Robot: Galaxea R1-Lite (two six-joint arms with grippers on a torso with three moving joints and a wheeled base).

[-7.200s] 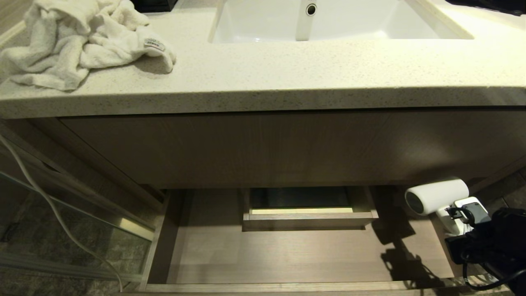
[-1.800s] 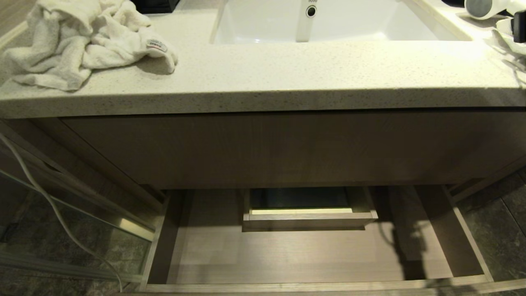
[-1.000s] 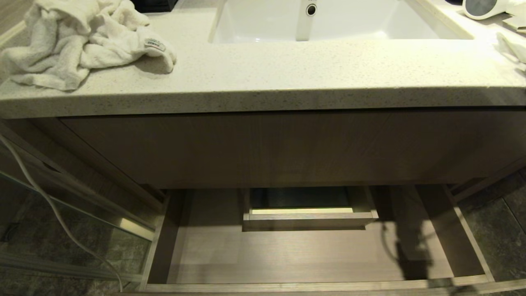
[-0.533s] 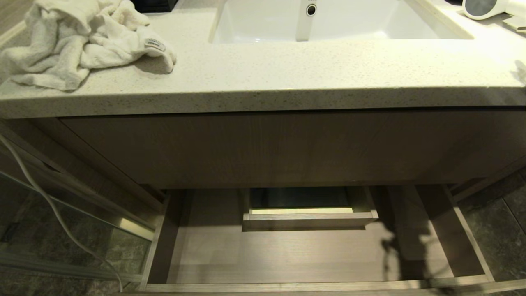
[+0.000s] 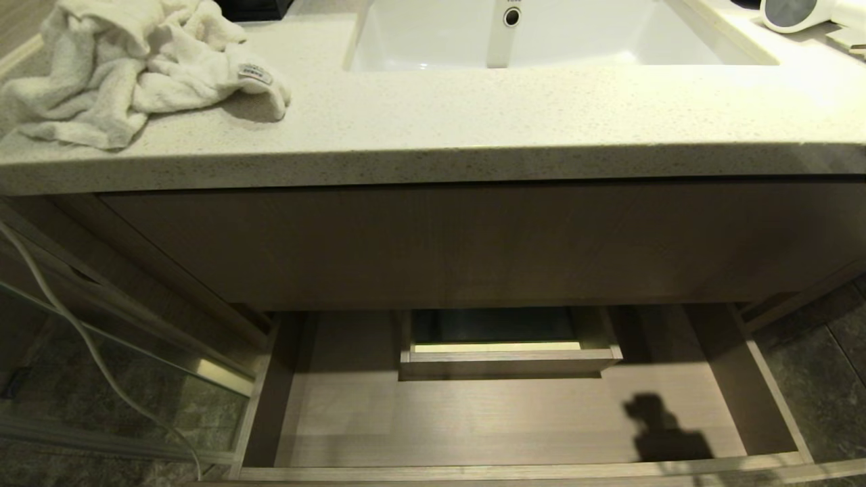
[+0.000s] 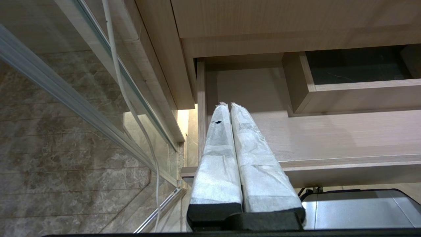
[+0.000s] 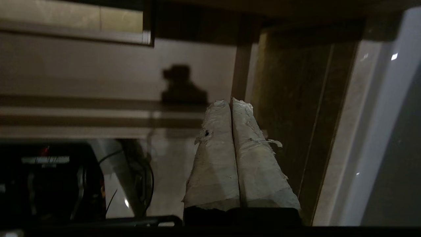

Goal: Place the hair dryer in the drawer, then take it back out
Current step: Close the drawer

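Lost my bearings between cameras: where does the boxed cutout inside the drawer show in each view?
Head view: boxed cutout at the drawer's back, centre of the picture's lower half.
Left wrist view: at upper right, beyond the shut left end effector.
Right wrist view: only its corner at upper left, beyond the shut right end effector.
Shared landmark: the drawer floor, with the dark shadow seen in head and right wrist views.
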